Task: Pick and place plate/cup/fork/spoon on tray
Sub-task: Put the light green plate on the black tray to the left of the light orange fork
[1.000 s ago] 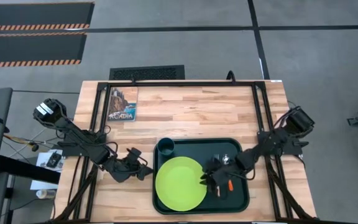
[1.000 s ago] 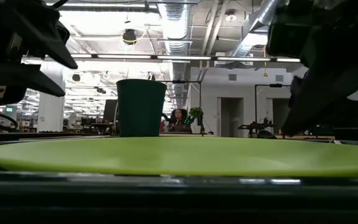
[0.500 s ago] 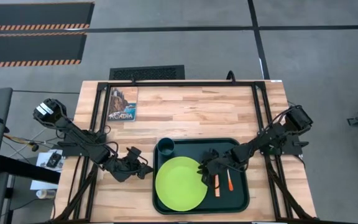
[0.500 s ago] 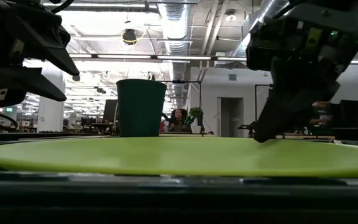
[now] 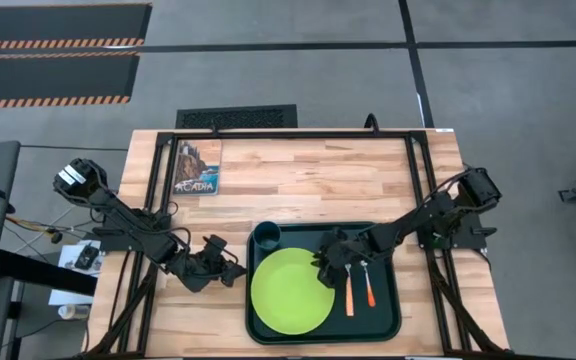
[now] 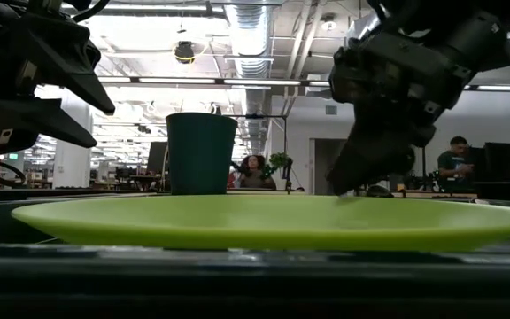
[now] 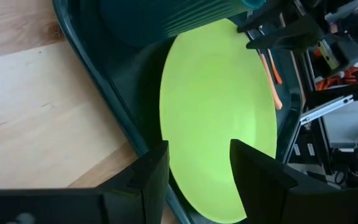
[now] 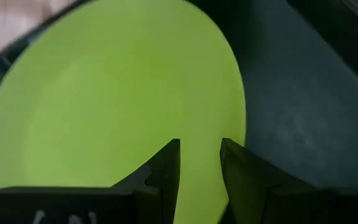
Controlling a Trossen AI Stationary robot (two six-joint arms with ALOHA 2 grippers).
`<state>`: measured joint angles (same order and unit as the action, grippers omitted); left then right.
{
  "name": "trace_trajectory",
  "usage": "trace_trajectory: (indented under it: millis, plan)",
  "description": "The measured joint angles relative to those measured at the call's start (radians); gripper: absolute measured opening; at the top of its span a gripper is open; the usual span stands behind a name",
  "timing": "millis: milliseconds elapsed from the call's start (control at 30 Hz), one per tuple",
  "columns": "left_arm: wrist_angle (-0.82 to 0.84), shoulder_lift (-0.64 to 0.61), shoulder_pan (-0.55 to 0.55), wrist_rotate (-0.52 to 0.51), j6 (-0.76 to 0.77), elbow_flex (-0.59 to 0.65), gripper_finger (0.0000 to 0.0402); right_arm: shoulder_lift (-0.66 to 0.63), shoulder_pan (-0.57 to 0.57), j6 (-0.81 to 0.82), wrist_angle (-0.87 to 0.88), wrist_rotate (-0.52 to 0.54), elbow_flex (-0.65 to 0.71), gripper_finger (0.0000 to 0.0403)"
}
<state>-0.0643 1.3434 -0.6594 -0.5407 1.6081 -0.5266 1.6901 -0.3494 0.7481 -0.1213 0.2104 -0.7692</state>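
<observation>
Since a second ago the right gripper [image 5: 328, 264] has moved toward the far side along the plate's right edge, uncovering the fork [image 5: 348, 292] and the spoon [image 5: 370, 289], which now lie side by side on the tray [image 5: 393, 300] just right of the plate [image 5: 290, 293]. Its fingers [image 8: 166, 165] stand slightly parted over the plate's rim and hold nothing. The left gripper [image 5: 230, 272] waits off the tray's left rim, its fingers [image 7: 157, 168] spread and empty, pointing at the plate. The cup [image 5: 266, 236] stands in the tray's far left corner, touching or just beside the plate (the contact cannot be made out). Bare tray floor shows right of the spoon. In the low view the cutlery is hidden behind the plate [image 6: 264, 221].
</observation>
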Motion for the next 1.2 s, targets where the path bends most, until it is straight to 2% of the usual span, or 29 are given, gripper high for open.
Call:
trace_trajectory:
  millis: [300, 433, 667, 833, 1000, 1200]
  plan:
    - [0.003, 0.000, 0.000, -0.027, 0.000, 0.000, 0.0155, 0.000, -0.007, -0.023, -0.044, -0.005, 0.000, 0.0140]
    - [0.004, 0.000, 0.003, -0.069, -0.012, 0.000, 0.0155, -0.023, -0.029, -0.024, -0.039, -0.017, -0.018, 0.0140]
    - [0.034, -0.002, 0.094, -0.074, -0.261, 0.000, 0.0152, -0.110, -0.081, -0.053, -0.041, -0.039, -0.043, 0.0140]
    - [0.088, -0.002, 0.154, -0.047, -0.441, 0.000, 0.0115, -0.149, -0.108, -0.052, -0.041, -0.029, -0.044, 0.0140]
    - [0.164, -0.002, 0.179, -0.104, -0.472, 0.000, 0.0080, -0.148, -0.123, -0.049, -0.051, -0.026, -0.044, 0.0140]
    - [0.137, 0.001, 0.203, -0.119, -0.538, 0.000, 0.0048, -0.138, -0.123, -0.042, -0.051, -0.025, -0.044, 0.0140]
